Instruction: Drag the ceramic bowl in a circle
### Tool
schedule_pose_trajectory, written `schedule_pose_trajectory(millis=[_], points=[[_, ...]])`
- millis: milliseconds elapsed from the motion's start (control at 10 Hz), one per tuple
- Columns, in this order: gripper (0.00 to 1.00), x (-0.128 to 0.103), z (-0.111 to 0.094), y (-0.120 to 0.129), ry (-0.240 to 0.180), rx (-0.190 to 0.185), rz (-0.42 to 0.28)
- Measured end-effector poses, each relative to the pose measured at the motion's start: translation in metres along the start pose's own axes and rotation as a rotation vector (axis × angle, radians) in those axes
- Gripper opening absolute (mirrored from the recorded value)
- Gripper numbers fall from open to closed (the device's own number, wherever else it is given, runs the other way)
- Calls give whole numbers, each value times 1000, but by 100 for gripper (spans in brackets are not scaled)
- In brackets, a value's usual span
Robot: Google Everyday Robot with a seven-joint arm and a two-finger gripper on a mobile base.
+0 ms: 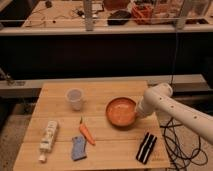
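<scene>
The ceramic bowl (121, 111) is a round orange-terracotta bowl with a lighter inside. It sits on the wooden table (55, 95), right of centre. My gripper (135, 115) is at the bowl's right rim, at the end of the white arm (172, 110) that reaches in from the right. The arm's wrist hides most of it. A small translucent white plastic cup (75, 98) stands upright to the left of the bowl, apart from it.
A carrot (86, 132) lies in front of the cup. A blue packet (79, 148) and a white bottle (48, 138) lie near the front left. A black object (146, 147) lies at the front right. Cables (172, 135) hang off the table's right edge.
</scene>
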Motion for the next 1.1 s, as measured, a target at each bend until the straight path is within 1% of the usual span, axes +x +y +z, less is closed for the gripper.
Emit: schedule_pose_trajectory(millis=[100,200,400,500,600,700,800,900,1100], points=[[0,-14,3,-16,-12,10,-33],[0,-23,6,-33,-21,15,-69],[0,-29,16,-73,-38,26,-151],[0,-26,24,-97,-47,41,-202],[0,-15,33,-113,-55,58,-232],[0,-4,38,-123,-57,68,-247],[0,13,42,-132,-56,77,-260],[0,34,45,-142,-49,80,-265],[0,69,47,-149,-34,76,-252]])
